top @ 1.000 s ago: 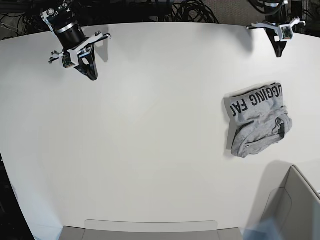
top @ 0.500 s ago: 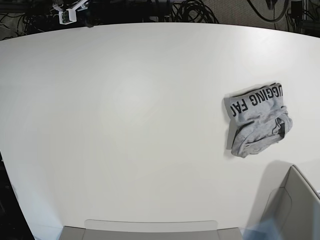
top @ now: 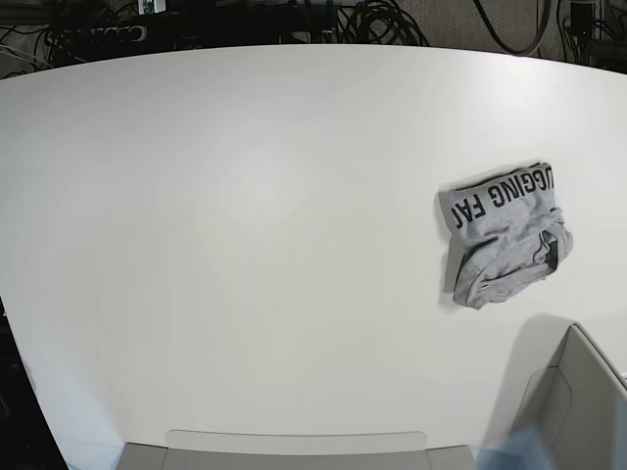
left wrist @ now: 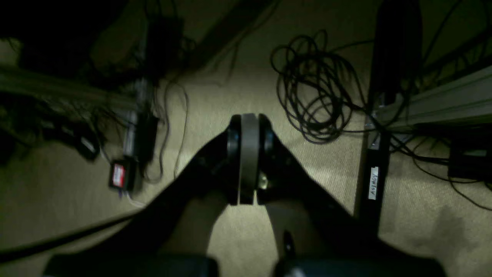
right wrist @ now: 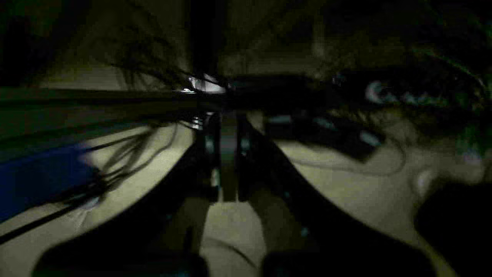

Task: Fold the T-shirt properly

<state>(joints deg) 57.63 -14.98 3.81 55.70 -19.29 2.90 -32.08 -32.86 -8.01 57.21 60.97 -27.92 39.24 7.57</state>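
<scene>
The heather-grey T-shirt (top: 505, 235) lies bunched in a rough folded bundle on the right side of the white table (top: 245, 245), with black lettering showing along its upper edge. No gripper is over the table in the base view. In the left wrist view my left gripper (left wrist: 249, 127) is shut, pads pressed together with nothing between them, above carpet behind the table. The right wrist view is dark and blurred; there my right gripper (right wrist: 227, 127) is shut and empty too. Both are far from the T-shirt.
A grey box (top: 578, 392) stands at the table's lower right corner, and a flat grey tray edge (top: 294, 446) runs along the front. Coiled black cables (left wrist: 315, 100) and a dark post (left wrist: 384, 115) lie on the floor beyond the far edge.
Both arms have drawn back past the table's far edge and left the base view. The T-shirt has not moved.
</scene>
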